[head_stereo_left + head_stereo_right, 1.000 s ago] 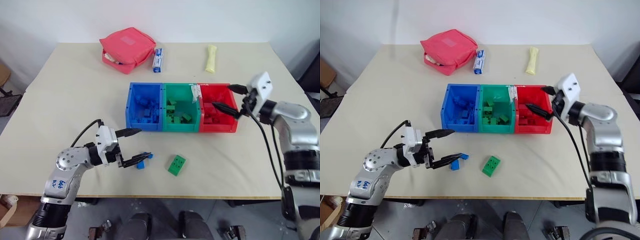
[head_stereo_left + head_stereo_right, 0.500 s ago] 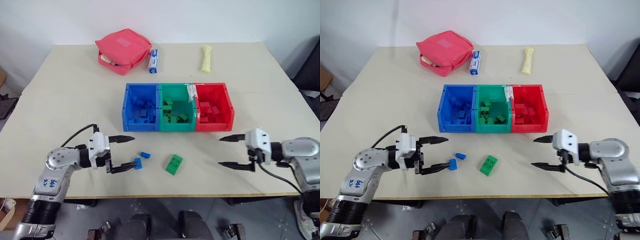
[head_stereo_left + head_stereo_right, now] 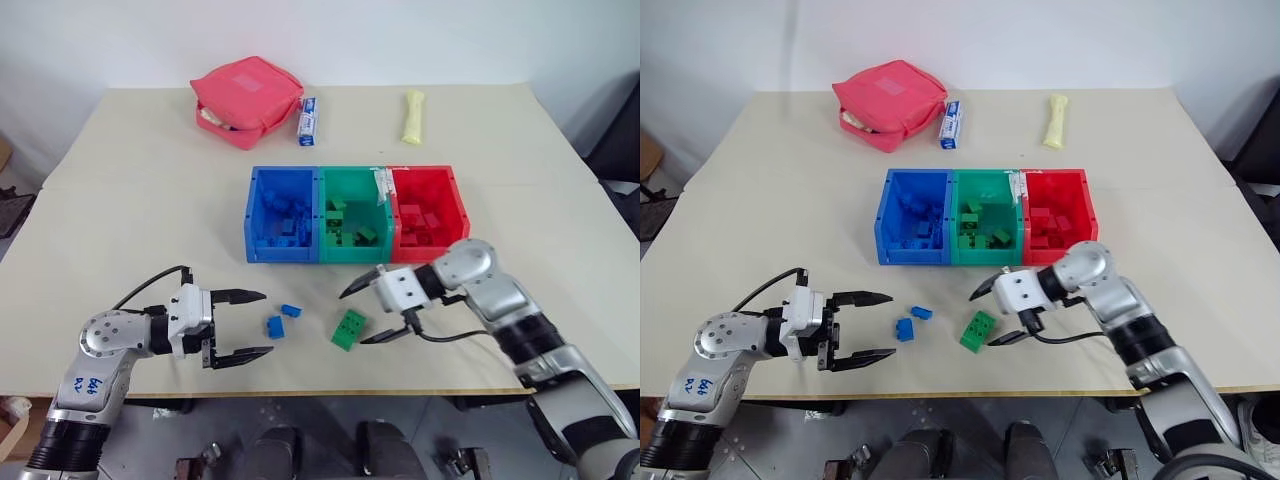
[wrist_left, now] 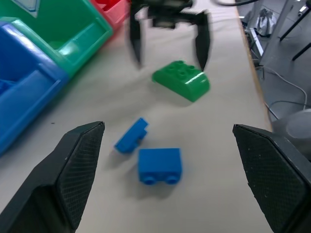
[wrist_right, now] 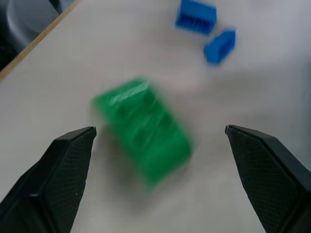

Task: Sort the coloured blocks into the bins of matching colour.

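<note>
Both arms are silver-grey metal with rounded joint housings and black bands between segments. The left arm (image 3: 105, 350), lower left of the frame, bears handwritten blue markings on its lower housing. A black cable loops from it to a white wrist block. The left gripper (image 3: 252, 324) has two slim black fingers, textured on the inner faces. The right arm (image 3: 500, 305), lower right, carries a matching white block, black cable and right gripper (image 3: 362, 314).

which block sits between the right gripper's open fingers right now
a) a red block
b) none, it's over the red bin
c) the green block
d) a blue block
c: the right gripper is open beside the green block on the table, one finger on either side of it, not yet closed on it.
</note>
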Available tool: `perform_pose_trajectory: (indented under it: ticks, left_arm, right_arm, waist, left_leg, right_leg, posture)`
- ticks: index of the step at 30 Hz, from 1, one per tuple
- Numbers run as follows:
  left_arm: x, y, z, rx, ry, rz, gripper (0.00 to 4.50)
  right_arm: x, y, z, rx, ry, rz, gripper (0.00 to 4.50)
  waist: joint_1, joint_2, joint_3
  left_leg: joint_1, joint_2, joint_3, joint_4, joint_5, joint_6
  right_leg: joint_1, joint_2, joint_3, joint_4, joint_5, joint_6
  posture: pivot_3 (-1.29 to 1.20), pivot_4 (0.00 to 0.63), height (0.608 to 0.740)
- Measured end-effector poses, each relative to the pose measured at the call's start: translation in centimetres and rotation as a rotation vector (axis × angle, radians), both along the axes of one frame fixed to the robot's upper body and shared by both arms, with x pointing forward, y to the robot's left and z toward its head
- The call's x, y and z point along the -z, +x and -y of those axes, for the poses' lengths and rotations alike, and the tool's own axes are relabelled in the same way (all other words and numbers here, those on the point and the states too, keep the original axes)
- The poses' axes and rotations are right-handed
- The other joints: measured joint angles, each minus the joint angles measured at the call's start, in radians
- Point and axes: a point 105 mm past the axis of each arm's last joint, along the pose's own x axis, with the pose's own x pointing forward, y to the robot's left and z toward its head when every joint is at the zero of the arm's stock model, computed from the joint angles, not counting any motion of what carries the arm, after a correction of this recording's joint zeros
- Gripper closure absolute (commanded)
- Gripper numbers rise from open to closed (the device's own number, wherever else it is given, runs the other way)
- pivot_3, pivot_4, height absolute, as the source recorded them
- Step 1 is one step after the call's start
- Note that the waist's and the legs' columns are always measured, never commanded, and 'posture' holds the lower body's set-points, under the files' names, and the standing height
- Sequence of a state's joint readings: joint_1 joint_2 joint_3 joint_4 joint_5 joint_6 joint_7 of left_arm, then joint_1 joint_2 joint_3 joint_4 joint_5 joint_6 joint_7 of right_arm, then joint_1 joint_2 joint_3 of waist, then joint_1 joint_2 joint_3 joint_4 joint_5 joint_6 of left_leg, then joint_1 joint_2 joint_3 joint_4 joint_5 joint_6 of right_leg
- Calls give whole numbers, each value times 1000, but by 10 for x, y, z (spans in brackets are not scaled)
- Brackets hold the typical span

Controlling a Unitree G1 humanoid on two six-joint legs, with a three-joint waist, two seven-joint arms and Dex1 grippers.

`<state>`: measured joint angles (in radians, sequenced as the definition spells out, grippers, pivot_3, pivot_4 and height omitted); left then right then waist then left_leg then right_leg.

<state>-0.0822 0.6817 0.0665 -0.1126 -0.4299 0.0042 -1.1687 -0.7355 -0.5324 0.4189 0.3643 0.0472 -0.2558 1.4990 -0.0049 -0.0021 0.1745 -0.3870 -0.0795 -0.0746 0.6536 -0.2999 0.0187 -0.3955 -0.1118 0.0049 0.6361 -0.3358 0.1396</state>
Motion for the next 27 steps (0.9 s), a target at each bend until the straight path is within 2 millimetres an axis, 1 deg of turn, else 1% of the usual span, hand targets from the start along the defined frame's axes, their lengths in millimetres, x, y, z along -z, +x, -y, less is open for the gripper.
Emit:
perform_pose_trajectory:
  ticks: [2, 4, 6, 7, 9, 11, 12, 13, 14, 16, 18, 20, 23, 25, 27]
  left_arm:
    - [3, -1, -2, -19, -2, -14, 0]
    - [3, 0, -1, -24, -5, -12, 0]
    - [1, 0, 0, -23, -6, -4, 0]
    - [0, 0, 0, -24, -7, 0, 0]
    - [-1, 0, 1, -26, -8, 5, 0]
    - [-1, 1, 1, -26, -8, 8, 0]
    - [-2, 1, 1, -26, -10, 9, 0]
    - [-3, 3, 2, -32, -19, 16, 0]
    - [-6, 6, 3, -39, -31, 25, 0]
    - [-11, 11, 6, -56, -65, 43, 0]
    - [-17, 15, 8, -74, -97, 59, 0]
    - [-25, 22, 8, -119, -167, 73, 0]
    - [-32, 30, 3, -210, -245, 69, 0]
    - [-32, 33, 2, -235, -258, 65, 0]
    - [-33, 35, 3, -243, -272, 67, 0]
  right_arm:
    - [3, 2, -2, -3, -14, -16, 33]
    - [3, 2, -3, -11, -25, -17, 417]
    - [5, 0, -3, -19, -35, -27, 934]
    - [6, -1, -2, -17, -38, -34, 1313]
    - [7, -2, 2, -7, -39, -49, 1916]
    - [9, -5, 7, 5, -34, -64, 2647]
    - [8, -6, 9, 15, -23, -73, 2931]
    - [7, -7, 13, 37, -2, -88, 3038]
    - [6, -8, 15, 69, 36, -111, 3038]
    - [-5, -8, 15, 134, 149, -141, 3038]
    - [-24, -6, 14, 198, 256, -152, 3038]
    - [-46, 3, 17, 297, 380, -149, 3038]
    - [-85, 38, 36, 524, 543, -52, 3038]
    - [-100, 58, 42, 617, 571, 19, 3038]
    - [-107, 74, 42, 683, 598, 48, 3038]
  waist:
    - [4, 0, 0]
    - [2, 0, 0]
    - [1, 0, 0]
    - [0, 0, 0]
    - [1, 0, 0]
    - [2, 0, 0]
    - [2, 0, 0]
    - [5, 0, 0]
    - [5, 0, 0]
    - [4, 0, 0]
    - [0, 0, 0]
    - [-1, 0, 0]
    - [0, 0, 0]
    - [-1, 0, 0]
    - [-1, 0, 0]
  left_leg:
    - [0, -1, -1, 0, 0, 0]
    - [0, -1, -1, 1, 0, 0]
    - [0, -1, -1, 1, 0, 0]
    - [0, -1, -1, 1, 0, 0]
    - [1, -1, -1, 1, 0, 0]
    - [1, -1, -1, 1, 0, 0]
    - [0, -1, -1, 1, 0, 0]
    - [0, -1, -1, 1, 0, 0]
    - [0, -1, -2, 1, 0, 0]
    - [0, -1, -2, 1, 0, 0]
    - [0, 0, -1, 0, 0, -1]
    - [0, 0, 0, 0, 0, -1]
    - [0, 0, 1, 0, 0, -1]
    - [0, 0, 2, 0, 0, -1]
    - [0, 0, 2, -1, 0, -1]
  right_leg:
    - [1, -1, 0, 0, 0, 0]
    - [1, -1, 0, 0, 0, 0]
    - [1, 0, -1, 0, 0, 0]
    - [1, 0, -1, 0, 0, 0]
    - [1, 0, 0, 0, 0, 0]
    - [2, 0, 0, 0, 0, 0]
    - [2, 0, 0, 0, 0, 0]
    - [2, 0, 0, 0, 0, 0]
    - [2, -1, 0, 0, 0, 0]
    - [1, 0, 0, 0, 0, 0]
    - [0, 0, 0, 0, 0, 0]
    - [0, 0, 0, 1, 0, 0]
    - [-1, 0, 0, 1, 0, -1]
    - [-1, 1, 0, 1, 0, -1]
    - [-2, 1, 0, 1, 0, -1]
  posture:
    - [0, 150, 740]
    - [0, 150, 740]
    - [0, 150, 740]
    - [0, 150, 740]
    - [0, 150, 740]
    - [0, 150, 740]
    - [0, 150, 740]
    - [0, 150, 740]
    - [0, 150, 740]
    - [0, 150, 740]
    - [0, 150, 740]
    - [0, 150, 740]
    - [0, 150, 740]
    - [0, 150, 740]
    - [0, 150, 740]
